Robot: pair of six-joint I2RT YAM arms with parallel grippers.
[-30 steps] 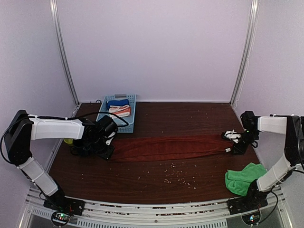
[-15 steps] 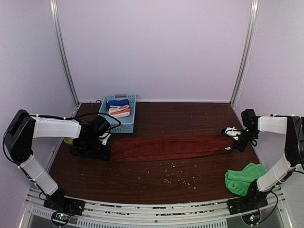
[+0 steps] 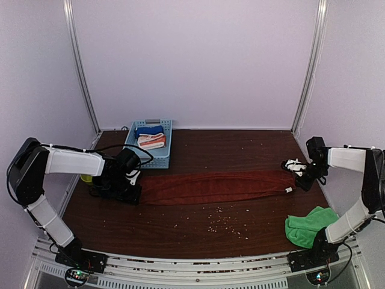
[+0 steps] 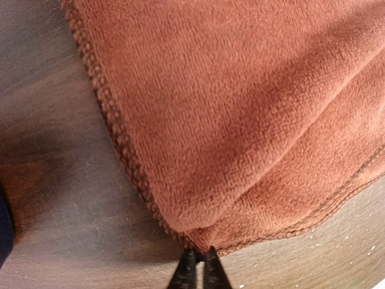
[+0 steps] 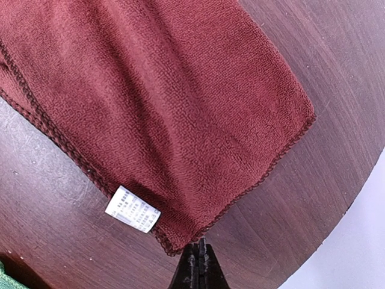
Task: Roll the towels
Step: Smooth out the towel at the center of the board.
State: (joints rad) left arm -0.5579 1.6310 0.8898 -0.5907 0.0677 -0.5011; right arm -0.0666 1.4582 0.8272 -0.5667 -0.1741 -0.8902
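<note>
The rust towel (image 3: 216,186) lies as a long folded strip across the middle of the table. My left gripper (image 3: 133,191) is at its left end. In the left wrist view the fingertips (image 4: 198,256) are shut on the towel's (image 4: 228,120) puckered corner. My right gripper (image 3: 293,183) is at its right end. In the right wrist view its tips (image 5: 197,244) are closed at the hem of the flat towel (image 5: 150,102), beside the white tag (image 5: 132,209). The green towel (image 3: 308,226) lies bunched at the near right, by the right arm's base.
A blue basket (image 3: 169,144) at the back left holds a blue cloth (image 3: 148,129) and a white-and-orange striped cloth (image 3: 151,141). Crumbs (image 3: 222,221) are scattered in front of the rust towel. A small yellow-green object (image 3: 86,178) sits behind the left arm.
My left gripper lowered slightly and my right gripper moved right and back, each with a towel end. The rust towel now lies straighter and flatter.
</note>
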